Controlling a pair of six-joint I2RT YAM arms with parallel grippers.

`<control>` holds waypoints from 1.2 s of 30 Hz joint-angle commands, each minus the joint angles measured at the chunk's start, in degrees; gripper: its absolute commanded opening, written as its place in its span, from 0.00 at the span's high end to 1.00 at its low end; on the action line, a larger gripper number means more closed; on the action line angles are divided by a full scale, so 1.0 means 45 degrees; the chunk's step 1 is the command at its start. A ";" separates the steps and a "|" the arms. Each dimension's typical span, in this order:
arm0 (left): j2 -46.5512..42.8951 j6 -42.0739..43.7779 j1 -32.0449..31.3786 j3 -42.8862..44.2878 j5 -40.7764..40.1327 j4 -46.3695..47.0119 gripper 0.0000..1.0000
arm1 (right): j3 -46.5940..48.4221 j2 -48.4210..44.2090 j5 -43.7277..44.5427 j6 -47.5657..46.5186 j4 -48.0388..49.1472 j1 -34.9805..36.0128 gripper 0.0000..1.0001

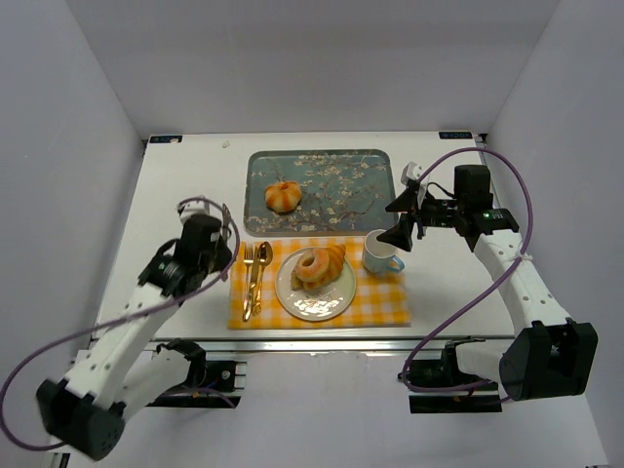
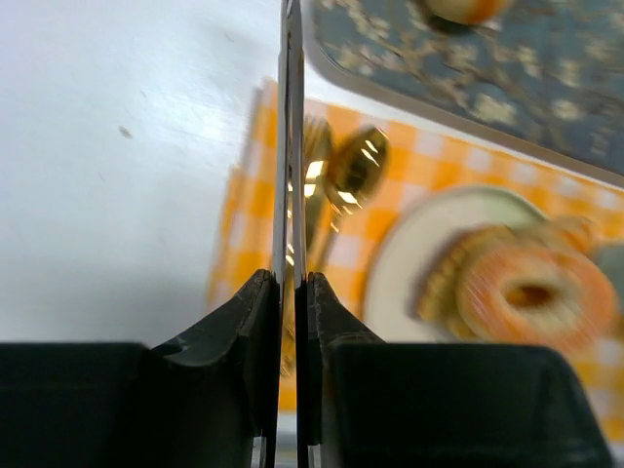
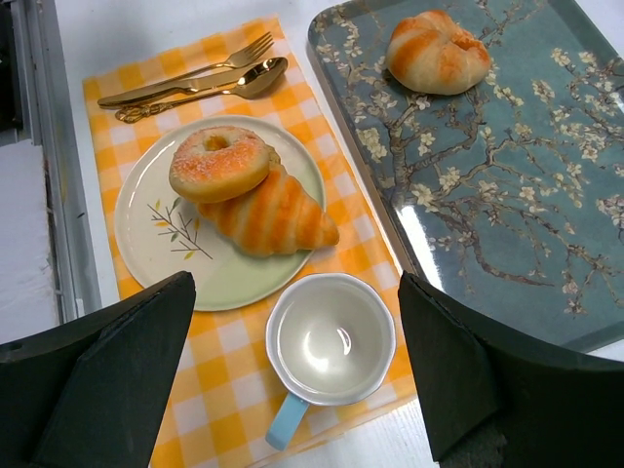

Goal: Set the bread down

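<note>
On the flowered tray [image 1: 361, 195], towards its left half, sits the bread roll [image 1: 282, 195], a round, orange-striped bun lying alone and well apart from the tray's rim, so we have free room all round it. We judge it to be light and soft, with a thin crust that would dent under a hard squeeze and a domed, lobed top off which fingers could slide; we would therefore take it low across its widest middle, one finger on each flank, and close only until it is firmly seated. We cannot tell whether it is real bread or a model. The plate [image 1: 317, 304] on the checked placemat [image 1: 385, 302] already carries a doughnut [image 1: 314, 263] leaning on a croissant [image 1: 334, 261], so what bare space it offers lies at the near side, and a soft roll set there could roll against its neighbours. Our right end effector [image 1: 400, 222] hangs with its fingers spread wide and nothing between them, above the cup [image 1: 380, 255] and just beside the tray's right edge. Our left end effector [image 1: 229, 255] is pressed closed on a thin metal piece, over the tabletop [image 1: 185, 175] left of the fork [image 1: 248, 283] and spoon [image 1: 261, 268]
</note>
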 commanded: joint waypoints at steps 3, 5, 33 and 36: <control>0.3613 0.3896 0.4235 0.0571 0.1918 0.3144 1.00 | 0.0228 -0.0160 -0.0351 -0.0384 -0.0150 -0.0051 0.11; 0.4957 0.5220 0.5742 0.0337 0.2589 0.4410 1.00 | 0.0112 -0.0218 -0.0410 -0.0346 -0.0092 -0.0052 0.11; 0.4385 0.5331 0.8168 0.0082 0.6006 0.5647 0.02 | 0.0518 0.0580 0.4764 0.3657 0.1179 0.0358 0.11; 0.2354 0.4275 0.8168 -0.0502 0.6942 0.6289 0.02 | 0.0891 0.0912 0.4942 0.4185 0.1139 0.0339 0.11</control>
